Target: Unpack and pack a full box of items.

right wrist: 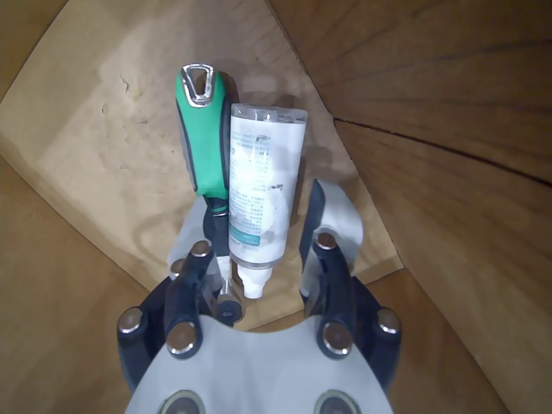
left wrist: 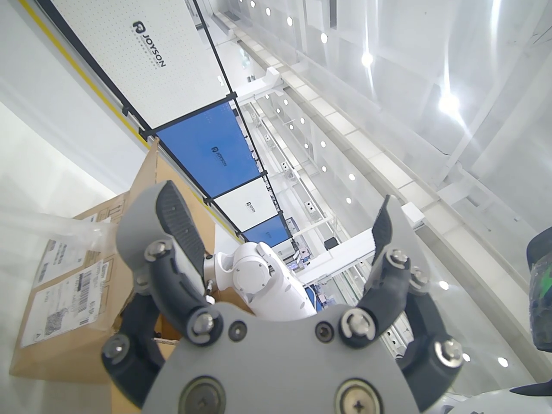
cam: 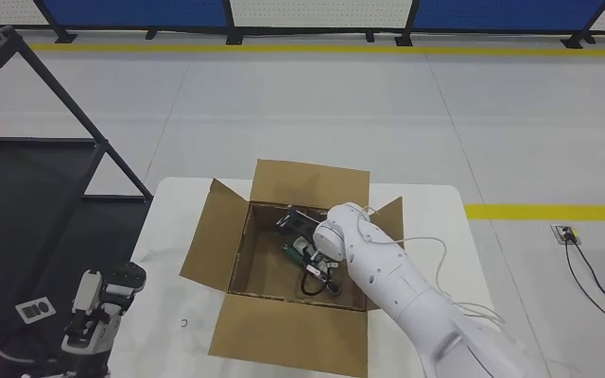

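left jaws hang spread and empty by the table's [cam: 165, 317] near left edge, tilted upward. farther in, the box [cam: 288, 335] stands open on the table, flaps out. inside it the right jaws are closing, straddling a white tube [right wrist: 263, 191] and the shaft of a green screwdriver [right wrist: 205, 139] that lie side by side, touching. beyond them, a black item [cam: 291, 220] sits near the far wall.
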Controlling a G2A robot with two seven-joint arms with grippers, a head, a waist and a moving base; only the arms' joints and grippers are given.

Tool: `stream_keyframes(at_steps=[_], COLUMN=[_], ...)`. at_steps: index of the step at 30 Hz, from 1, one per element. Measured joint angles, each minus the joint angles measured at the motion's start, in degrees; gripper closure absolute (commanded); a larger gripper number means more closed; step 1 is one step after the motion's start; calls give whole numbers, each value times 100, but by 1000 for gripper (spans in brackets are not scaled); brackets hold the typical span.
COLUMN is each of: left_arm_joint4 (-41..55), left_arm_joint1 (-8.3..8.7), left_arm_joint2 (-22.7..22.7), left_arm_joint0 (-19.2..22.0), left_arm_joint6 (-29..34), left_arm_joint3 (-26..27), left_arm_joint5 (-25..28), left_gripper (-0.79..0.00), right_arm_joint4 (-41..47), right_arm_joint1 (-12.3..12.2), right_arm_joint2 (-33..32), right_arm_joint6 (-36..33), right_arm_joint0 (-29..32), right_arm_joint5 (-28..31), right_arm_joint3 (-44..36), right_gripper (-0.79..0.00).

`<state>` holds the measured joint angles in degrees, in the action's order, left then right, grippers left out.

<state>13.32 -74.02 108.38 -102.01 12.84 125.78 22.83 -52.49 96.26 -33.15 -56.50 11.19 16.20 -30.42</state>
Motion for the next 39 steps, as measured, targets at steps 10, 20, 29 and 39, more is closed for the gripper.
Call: stream_keyframes(at_steps=[10, 20, 29, 39], left_arm_joint4=[-23, -41, -42, -83], left_arm_joint1=[-7, -14, -21, -31], left_arm_joint2=[-24, -30, -25, -43], left_arm_joint0=[41, 56, 39, 9], left_arm_joint6=[-18, -38, -33, -43], left_arm_joint3=[-14, -33, -38, -34], left_arm_joint5=[-17, -19, 16, 49], left_gripper=[-785, -785, -785, -785], right_arm_joint4=[-224, -307, -401, -522], right_arm_joint1=[123, 157, 89, 26], right_arm_joint2=[94, 20, -138, -247], right_arm_joint6=[-122, -13, -35, -134], right_arm_joint0=[-18, -41, 13, 146], right_arm_joint5=[-120, -163, -399, -393], right_arm_joint3=[189, 199, 201, 72], right_gripper=[-200, -246, -277, -302])
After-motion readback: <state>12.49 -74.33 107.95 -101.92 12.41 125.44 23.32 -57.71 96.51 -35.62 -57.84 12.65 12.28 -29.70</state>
